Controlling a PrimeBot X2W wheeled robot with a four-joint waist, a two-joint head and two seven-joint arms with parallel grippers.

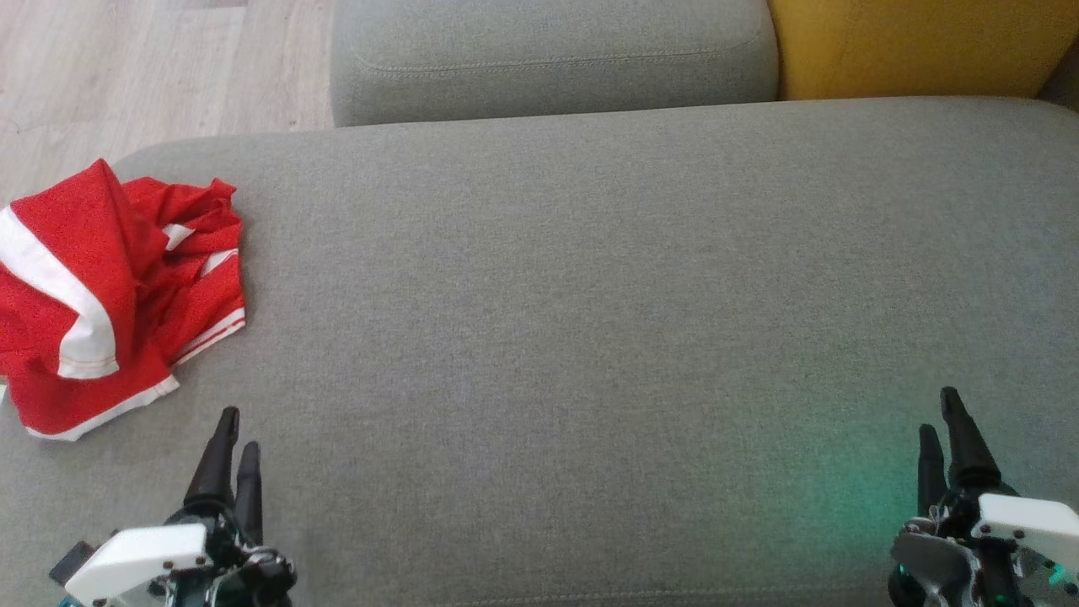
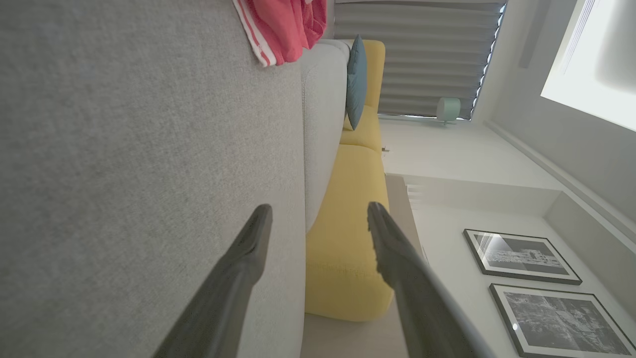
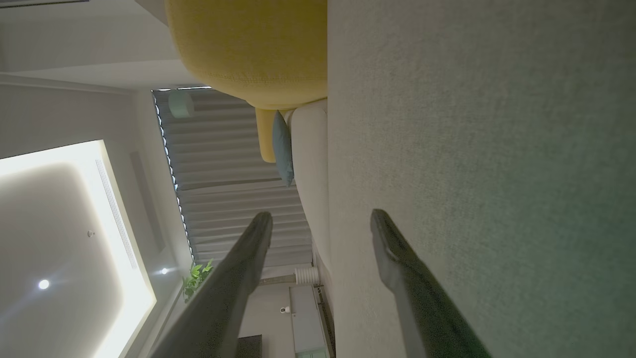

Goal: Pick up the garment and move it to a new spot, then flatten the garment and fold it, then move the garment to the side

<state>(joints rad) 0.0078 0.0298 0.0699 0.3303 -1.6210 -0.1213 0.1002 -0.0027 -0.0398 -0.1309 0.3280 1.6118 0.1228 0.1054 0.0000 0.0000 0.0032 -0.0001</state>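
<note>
**Garment bunched at far left; both grippers empty**

The red garment [image 1: 110, 295], with white bands and trim, is lying crumpled in a heap at the far left of the grey cushion [image 1: 590, 295], running past the head view's edge. Near it, lower in that view, the left gripper [image 1: 238, 430] is pointing its fingers up, spread apart and gripping nothing. At lower right, well apart from the cloth, the right gripper [image 1: 938, 411] is showing the same pose, its fingers parted and empty.
</note>
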